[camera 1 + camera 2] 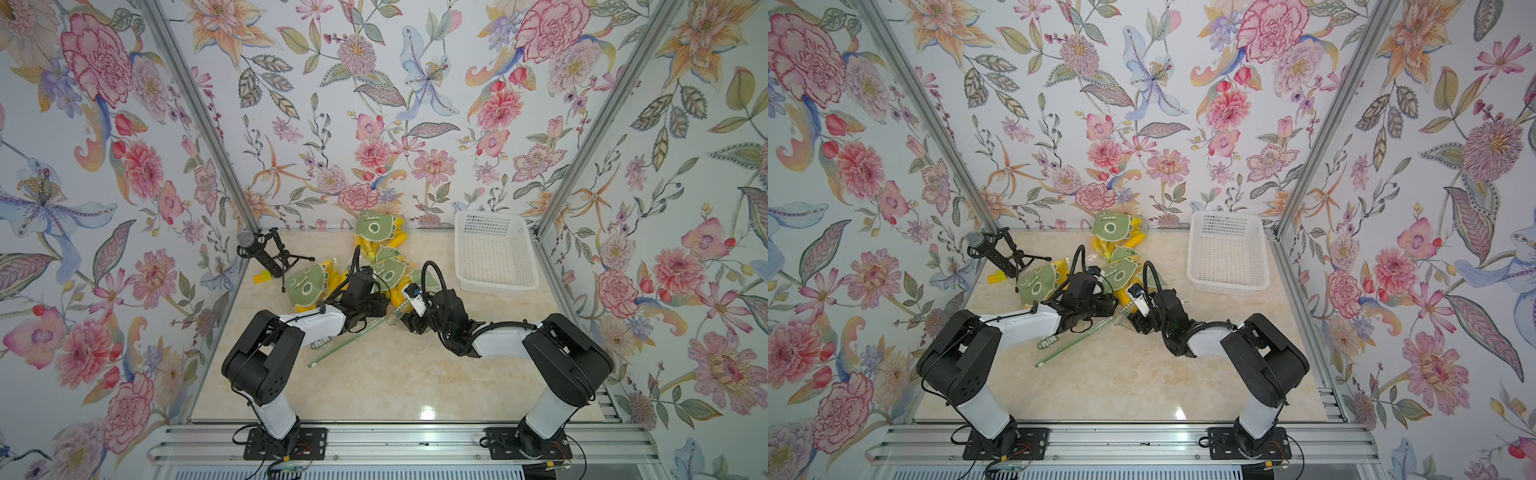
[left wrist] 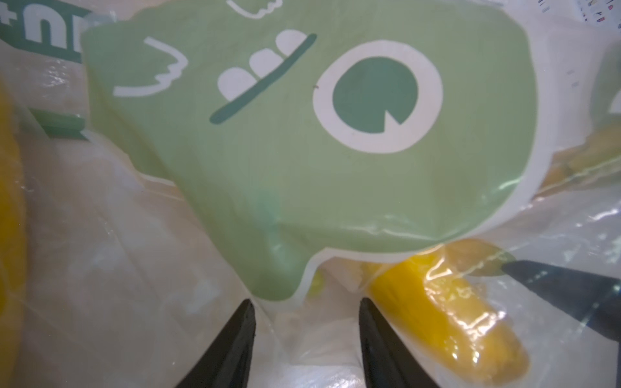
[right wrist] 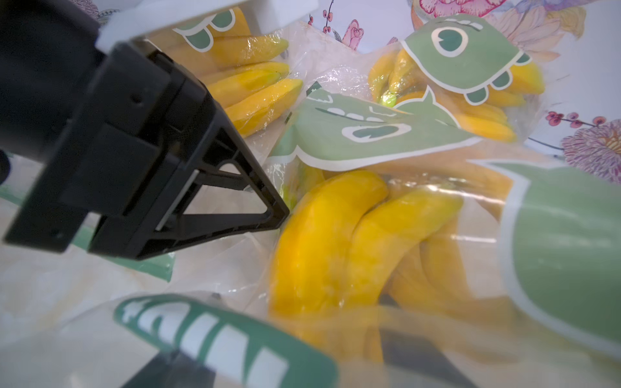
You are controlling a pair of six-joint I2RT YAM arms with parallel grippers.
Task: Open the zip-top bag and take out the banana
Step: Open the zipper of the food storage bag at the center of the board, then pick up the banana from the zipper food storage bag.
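A clear zip-top bag with green cartoon print (image 2: 302, 134), holding yellow bananas (image 3: 336, 242), lies mid-way on the pale marble counter (image 1: 374, 386). The left hand (image 2: 304, 304) is released, fingers parted at its film; the right hand (image 1: 403, 322), also released, sits just beside.

Bagged bananas (image 1: 1115, 232) mid-table — white basket (image 1: 1227, 257) nearby

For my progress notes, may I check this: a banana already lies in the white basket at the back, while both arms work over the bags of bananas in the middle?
Not quite: the white basket holds no banana; both top views show its mesh floor bare. The rest stands: the left arm and right arm work over the bags of bananas in the middle.
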